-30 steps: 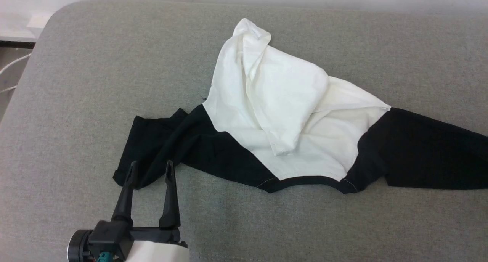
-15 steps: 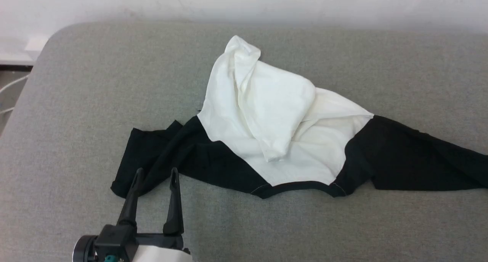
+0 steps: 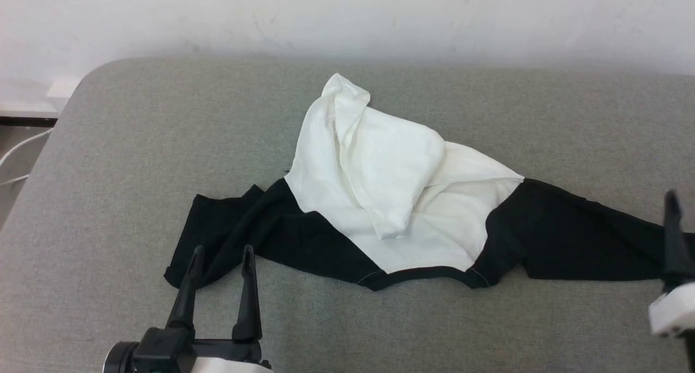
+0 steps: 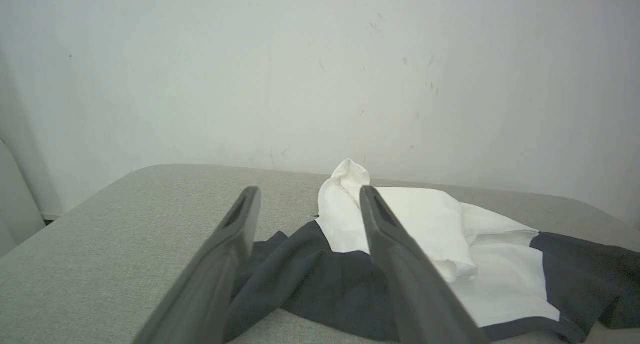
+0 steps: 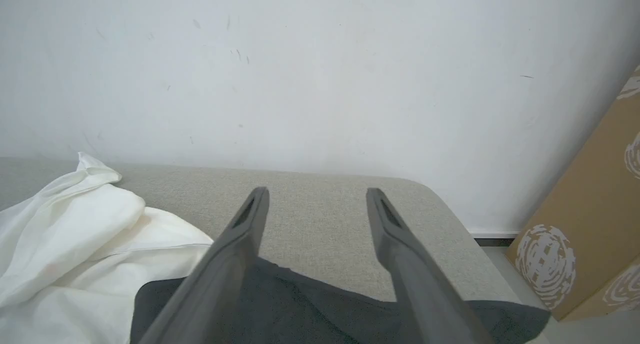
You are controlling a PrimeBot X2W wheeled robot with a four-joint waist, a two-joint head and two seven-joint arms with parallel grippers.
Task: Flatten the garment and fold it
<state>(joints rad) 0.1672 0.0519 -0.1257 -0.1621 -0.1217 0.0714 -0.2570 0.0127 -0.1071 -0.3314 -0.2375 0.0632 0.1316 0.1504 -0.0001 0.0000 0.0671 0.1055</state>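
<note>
one garment (image 3: 391, 166), left hand (image 3: 223, 248), right hand (image 5: 317, 191)

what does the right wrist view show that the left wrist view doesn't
Right wrist view: the right gripper, open, over the black sleeve on the robot's right, plus a brown cardboard box past the end of the padding. Left wrist view: the left gripper, open, above the other sleeve, and the black neck trim. Shared: the garment with its white body bunched, the grey padded surface and the white wall.
</note>
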